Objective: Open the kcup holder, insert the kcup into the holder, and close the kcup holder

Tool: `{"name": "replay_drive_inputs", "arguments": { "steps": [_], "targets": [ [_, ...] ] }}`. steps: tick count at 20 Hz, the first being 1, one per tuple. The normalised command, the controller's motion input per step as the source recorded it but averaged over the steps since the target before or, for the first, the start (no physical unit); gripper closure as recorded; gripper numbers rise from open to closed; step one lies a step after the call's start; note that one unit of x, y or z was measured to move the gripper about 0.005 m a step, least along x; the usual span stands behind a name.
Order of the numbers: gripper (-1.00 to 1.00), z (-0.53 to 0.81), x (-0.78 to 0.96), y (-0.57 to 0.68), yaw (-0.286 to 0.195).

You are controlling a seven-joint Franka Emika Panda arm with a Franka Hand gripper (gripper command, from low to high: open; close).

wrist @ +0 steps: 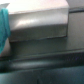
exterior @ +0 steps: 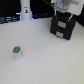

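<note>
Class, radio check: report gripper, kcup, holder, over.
Gripper over holder, jaw state unclear. Kcup upright on table, apart from holder. Nothing between them.

kcup holder (exterior: 62,26) sitting on table (exterior: 50,60); kcup (exterior: 17,51) standing well apart toward exterior view's left, nearer camera; gripper (exterior: 63,9) hanging above holder.
</note>
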Motion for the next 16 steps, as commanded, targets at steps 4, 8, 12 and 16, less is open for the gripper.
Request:
{"name": "replay_drive_inputs", "arguments": {
  "steps": [4,8,12,16],
  "targets": [
    [-1.0,-0.48,-0.31,0.06,-0.003],
    [-1.0,-0.31,-0.23,0.01,-0.011],
    [1.0,-0.02,-0.01,0.0,-0.006],
    [1.0,0.0,0.04,-0.01,-0.01]
  ]
}}
